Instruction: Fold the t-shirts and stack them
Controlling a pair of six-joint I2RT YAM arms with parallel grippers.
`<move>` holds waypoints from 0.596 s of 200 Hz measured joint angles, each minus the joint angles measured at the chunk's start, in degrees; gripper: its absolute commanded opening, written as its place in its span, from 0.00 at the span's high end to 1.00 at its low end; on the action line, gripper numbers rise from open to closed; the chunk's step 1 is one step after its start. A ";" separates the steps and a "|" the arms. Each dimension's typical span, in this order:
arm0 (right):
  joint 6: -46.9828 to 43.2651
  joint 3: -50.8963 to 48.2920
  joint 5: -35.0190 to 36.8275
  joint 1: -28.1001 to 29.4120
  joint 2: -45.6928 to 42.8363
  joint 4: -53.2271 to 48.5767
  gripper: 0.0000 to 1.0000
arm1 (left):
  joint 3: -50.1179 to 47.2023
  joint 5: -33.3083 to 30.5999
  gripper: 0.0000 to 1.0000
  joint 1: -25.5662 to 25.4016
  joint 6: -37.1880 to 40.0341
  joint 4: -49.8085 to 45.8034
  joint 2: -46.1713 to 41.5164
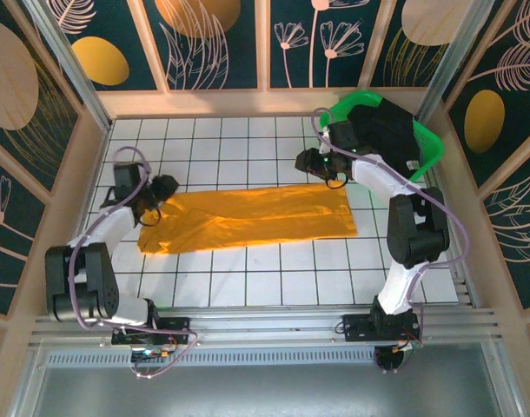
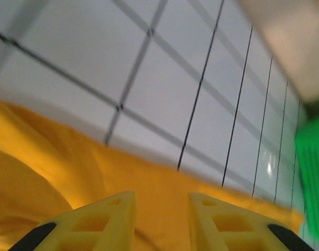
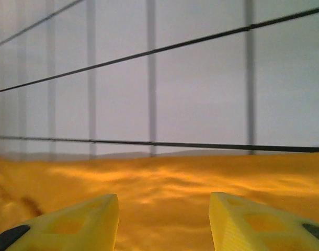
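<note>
Orange-yellow t-shirt [image 1: 248, 217], laid out as a long band, lies flat across the tiled table [image 1: 248, 282]. Left fingers [image 2: 104, 219], spread and empty, are over its left end; right fingers [image 3: 253, 222], likewise spread, are over its far right edge.

- The orange-yellow t-shirt [image 1: 248, 219] is soft matt cloth, lightly rippled with shallow creases.
- The black t-shirt [image 1: 388, 129] looks like dull dark cloth, though at this distance its weave cannot be made out.
- The basket [image 1: 432, 149] is glossy green plastic, and its wall is finely ribbed in the left wrist view.
- The table [image 1: 248, 148] is smooth, hard and white, with thin dark grid lines and a faint sheen.
- The fingers [image 2: 104, 219] of the left gripper [image 2: 162, 196] and of the right gripper [image 3: 163, 197] are matt yellow plastic with black pads [image 2: 36, 235].
- The rail [image 1: 265, 326] is bare brushed metal.
- The frame [image 1: 265, 102] is pale matt wood.
</note>
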 measured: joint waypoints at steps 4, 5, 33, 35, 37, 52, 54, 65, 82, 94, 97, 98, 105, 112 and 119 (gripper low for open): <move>0.00 -0.39 -0.96 0.17 -0.28 0.31 0.50 | -0.04 0.87 0.67 -0.48 0.98 -0.20 1.20; 0.00 -0.46 -1.07 0.20 -0.33 0.35 0.50 | -0.07 1.03 0.67 -0.59 1.22 -0.26 1.42; 0.57 -2.34 -4.52 1.53 -0.55 0.79 0.50 | -0.02 3.74 0.66 -2.03 7.74 -1.99 7.50; 0.63 -2.45 -4.68 1.64 -0.55 0.79 0.50 | -0.02 3.76 0.66 -2.12 8.20 -2.19 7.76; 0.68 -2.51 -4.85 1.75 -0.55 0.79 0.50 | -0.02 3.76 0.66 -2.12 8.52 -2.27 8.00; 1.25 -2.84 -5.49 2.34 -0.55 0.79 0.50 | 0.09 4.09 0.65 -2.45 11.30 -2.95 9.64; 1.31 -2.84 -5.51 2.40 -0.57 0.79 0.50 | 0.09 4.11 0.65 -2.47 11.52 -2.99 9.75; 1.51 -2.93 -5.64 2.69 -0.79 0.81 0.50 | 0.17 4.22 0.65 -2.69 12.94 -3.19 10.34; 2.16 -3.30 -5.68 2.89 -1.51 1.18 0.50 | 0.20 4.39 0.65 -3.39 14.45 -3.23 10.67; 2.60 -3.87 -5.66 2.89 -2.14 1.64 0.50 | 0.20 4.37 0.67 -4.09 15.30 -3.21 10.78; 2.62 -4.04 -5.68 2.89 -2.29 1.73 0.50 | 0.17 4.37 0.68 -4.22 15.47 -3.23 10.80; 2.64 -4.07 -5.66 2.89 -2.34 1.75 0.50 | 0.17 4.35 0.68 -4.26 15.50 -3.23 10.80; 2.80 -4.46 -5.64 2.89 -2.64 1.99 0.50 | 0.17 4.35 0.70 -4.57 15.80 -3.26 10.80; 2.89 -4.81 -5.64 2.89 -2.93 2.08 0.50 | 0.17 4.33 0.73 -4.81 16.00 -3.26 10.80; 3.02 -5.07 -5.62 2.89 -3.06 2.10 0.50 | 0.17 4.22 0.77 -5.05 16.20 -3.26 10.80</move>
